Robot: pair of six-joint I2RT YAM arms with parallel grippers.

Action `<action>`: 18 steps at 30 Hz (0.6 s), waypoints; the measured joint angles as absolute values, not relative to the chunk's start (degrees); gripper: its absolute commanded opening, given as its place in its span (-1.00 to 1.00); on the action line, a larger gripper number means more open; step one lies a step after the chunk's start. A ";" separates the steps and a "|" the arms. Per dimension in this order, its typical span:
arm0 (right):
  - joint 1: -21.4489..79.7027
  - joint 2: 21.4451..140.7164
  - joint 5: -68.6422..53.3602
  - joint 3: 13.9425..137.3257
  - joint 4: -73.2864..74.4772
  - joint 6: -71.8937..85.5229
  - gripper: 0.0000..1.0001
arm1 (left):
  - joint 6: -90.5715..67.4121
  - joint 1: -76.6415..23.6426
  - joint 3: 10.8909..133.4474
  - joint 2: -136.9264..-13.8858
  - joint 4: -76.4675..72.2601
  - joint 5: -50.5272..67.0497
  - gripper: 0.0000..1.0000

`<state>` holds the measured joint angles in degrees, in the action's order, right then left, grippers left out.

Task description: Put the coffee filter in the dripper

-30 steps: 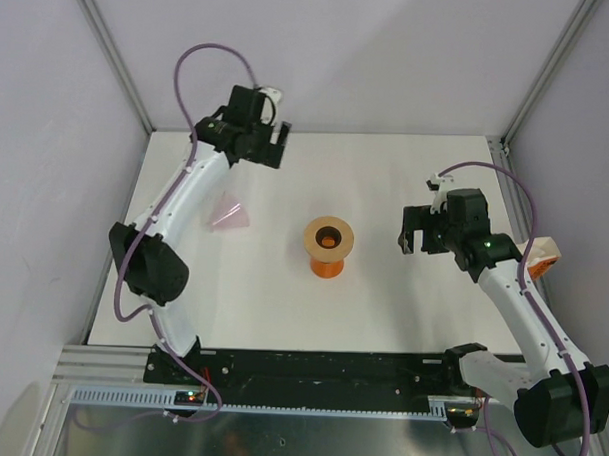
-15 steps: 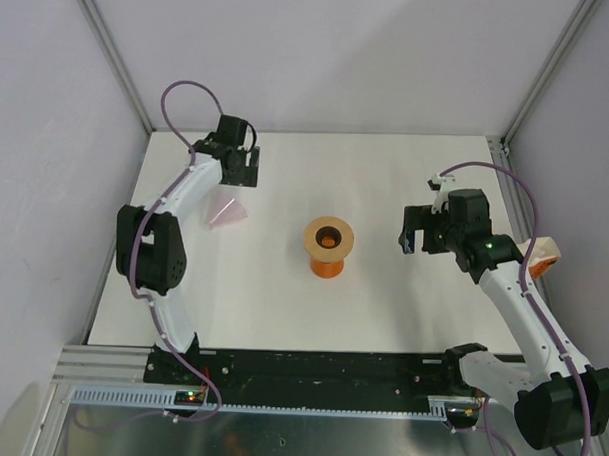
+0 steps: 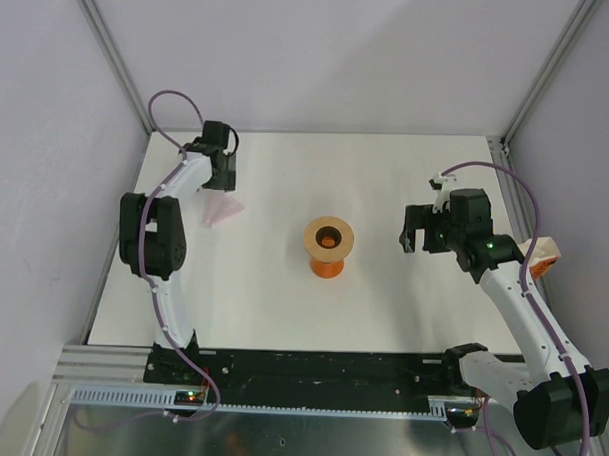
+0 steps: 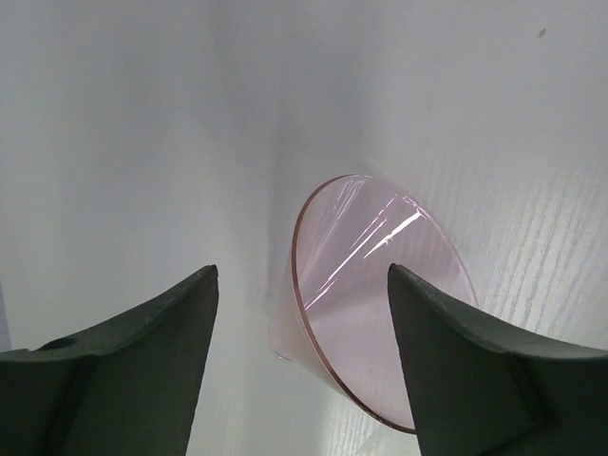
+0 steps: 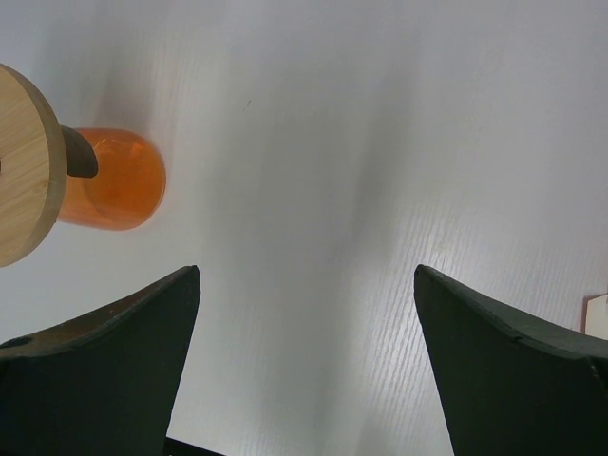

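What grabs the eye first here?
The orange dripper stands alone in the middle of the table, the one strong colour. At far left the pale-pink coffee filter lies spread in a cone, with the left claw open just above it. The right claw hangs open to the dripper's right, apart from it.

One coffee filter (image 4: 380,313), one dripper (image 3: 329,241), one white-and-orange object (image 3: 545,254), two grippers: left gripper (image 4: 301,272), right gripper (image 5: 306,272).

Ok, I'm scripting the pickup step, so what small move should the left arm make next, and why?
Probably lower the left gripper and close on the coffee filter: its jaws stand open, with the filter lying ungripped on the table below them, well apart from the dripper.
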<state>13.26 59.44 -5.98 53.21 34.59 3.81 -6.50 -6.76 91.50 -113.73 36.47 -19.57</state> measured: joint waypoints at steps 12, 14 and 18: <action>12.19 59.44 -7.40 52.82 33.98 3.84 0.99 | -4.27 -6.31 80.42 -106.89 35.22 -17.76 -0.04; 11.79 59.44 -7.88 52.82 33.95 3.86 0.99 | -3.46 -6.17 78.94 -105.16 35.24 -17.58 -0.15; 11.31 59.44 -8.47 52.80 33.95 3.92 0.99 | -0.99 -6.04 75.96 -101.19 35.16 -17.54 -0.36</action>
